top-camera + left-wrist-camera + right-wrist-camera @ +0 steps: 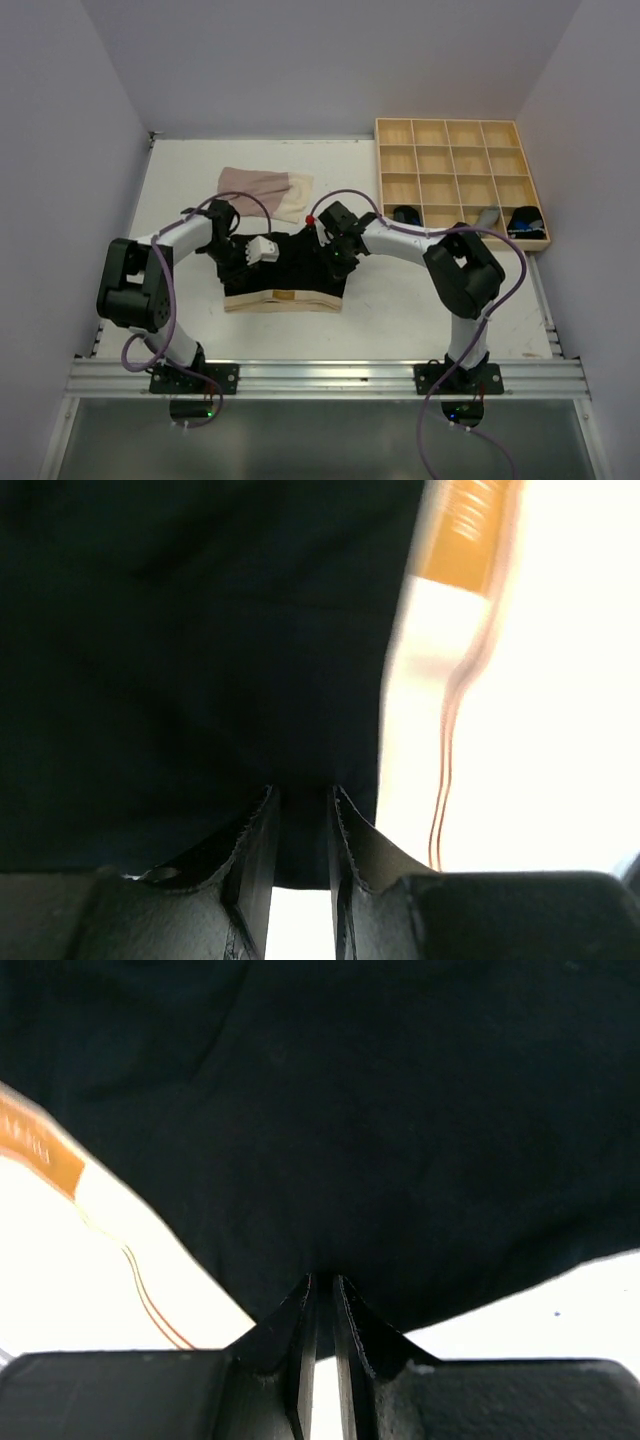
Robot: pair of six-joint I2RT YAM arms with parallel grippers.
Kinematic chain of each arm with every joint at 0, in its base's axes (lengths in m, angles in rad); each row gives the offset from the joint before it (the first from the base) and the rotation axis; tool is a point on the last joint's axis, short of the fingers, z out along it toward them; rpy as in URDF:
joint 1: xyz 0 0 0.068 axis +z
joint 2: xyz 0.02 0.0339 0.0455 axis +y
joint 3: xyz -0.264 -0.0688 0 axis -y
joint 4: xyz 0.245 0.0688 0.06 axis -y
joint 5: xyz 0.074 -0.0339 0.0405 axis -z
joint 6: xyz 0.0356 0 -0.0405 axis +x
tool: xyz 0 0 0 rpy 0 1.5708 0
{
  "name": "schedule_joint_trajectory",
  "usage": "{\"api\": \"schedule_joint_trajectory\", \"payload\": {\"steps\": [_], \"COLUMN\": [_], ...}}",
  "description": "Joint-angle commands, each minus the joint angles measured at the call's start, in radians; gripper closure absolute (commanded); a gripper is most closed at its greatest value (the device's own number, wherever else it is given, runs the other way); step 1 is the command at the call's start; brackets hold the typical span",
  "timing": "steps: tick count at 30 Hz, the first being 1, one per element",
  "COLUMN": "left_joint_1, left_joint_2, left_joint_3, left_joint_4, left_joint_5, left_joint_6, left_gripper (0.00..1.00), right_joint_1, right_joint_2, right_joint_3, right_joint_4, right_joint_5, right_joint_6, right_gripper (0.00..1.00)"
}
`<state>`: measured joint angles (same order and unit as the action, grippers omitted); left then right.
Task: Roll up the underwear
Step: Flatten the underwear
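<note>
The black underwear (290, 270) with a beige waistband (283, 301) lies spread on the table between the two arms. My left gripper (240, 262) is part open at its left edge; in the left wrist view (300, 810) black cloth (190, 660) sits between the jaws. My right gripper (335, 262) is shut on its right edge; the right wrist view (323, 1290) shows the black cloth (380, 1130) clamped. A pale beige-pink underwear (265, 190) lies flat behind them. The grey one (487, 217) lies in the tray.
A light wooden tray (460, 180) of square compartments stands at the back right, with dark rolled items (407, 215) (526, 220) in its front row. White walls close the table at the back and sides.
</note>
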<state>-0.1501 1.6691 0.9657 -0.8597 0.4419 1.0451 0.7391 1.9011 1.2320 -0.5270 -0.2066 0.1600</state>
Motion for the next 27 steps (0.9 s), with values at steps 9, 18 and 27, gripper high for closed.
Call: {"api": "schedule_joint_trajectory", "payload": {"steps": [9,18,27], "left_joint_1": [-0.077,0.223,0.282], "left_joint_2": [-0.21,-0.028,0.11], "left_joint_3": [0.188,0.226,0.202], "left_joint_4": [-0.27,-0.07,-0.03], "left_joint_5": [0.403,0.167,0.175], "left_joint_6": [0.02,-0.204,-0.342], "left_gripper": [0.5,0.5,0.51], "right_joint_1": [-0.02,-0.02,-0.018], "right_joint_2": [-0.049,-0.117,-0.108], "right_joint_3": [0.035,0.083,0.023], "right_joint_4": [-0.048,-0.083,-0.082], "right_joint_5": [0.204,0.187,0.168], "right_joint_6": [-0.066,-0.014,-0.013], "right_gripper": [0.84,0.84,0.82]}}
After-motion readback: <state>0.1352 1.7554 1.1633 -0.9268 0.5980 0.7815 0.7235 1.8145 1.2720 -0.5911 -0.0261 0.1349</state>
